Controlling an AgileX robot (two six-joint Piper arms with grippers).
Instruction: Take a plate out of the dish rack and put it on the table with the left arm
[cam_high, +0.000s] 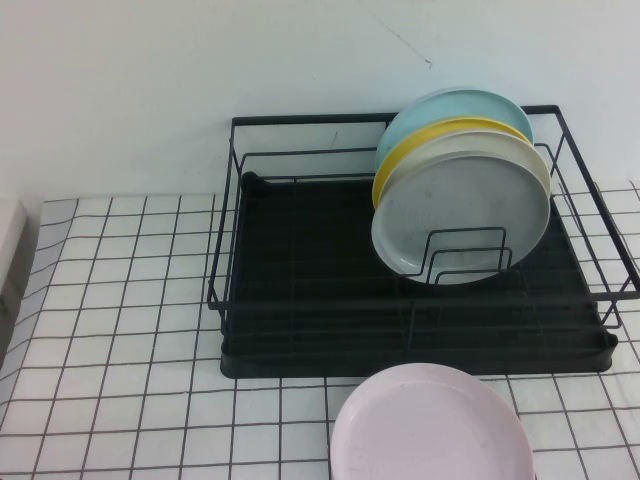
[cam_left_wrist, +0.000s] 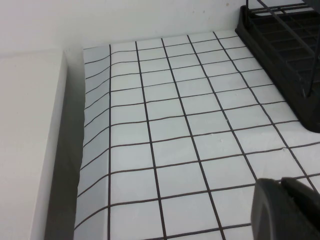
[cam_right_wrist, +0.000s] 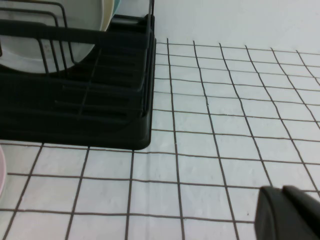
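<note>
The grey plate (cam_high: 462, 212) stands on edge at the front of a stack in the right half of the black dish rack (cam_high: 300, 300), leaning between the wire dividers. Behind it stand a white plate (cam_high: 541, 165), a yellow plate (cam_high: 400, 155) and a light blue plate (cam_high: 440, 105). Neither arm shows in the high view. My left gripper (cam_left_wrist: 280, 182) is shut and empty, low over the gridded table (cam_left_wrist: 170, 125), left of the rack's corner (cam_left_wrist: 280, 45). My right gripper (cam_right_wrist: 282, 189) is shut and empty over the table, right of the rack (cam_right_wrist: 75, 100).
A pale pink plate (cam_high: 432, 428) lies flat on the table in front of the rack; its edge shows in the right wrist view (cam_right_wrist: 1, 170). A white block (cam_left_wrist: 30, 140) borders the table's left edge. A white wall stands behind the rack.
</note>
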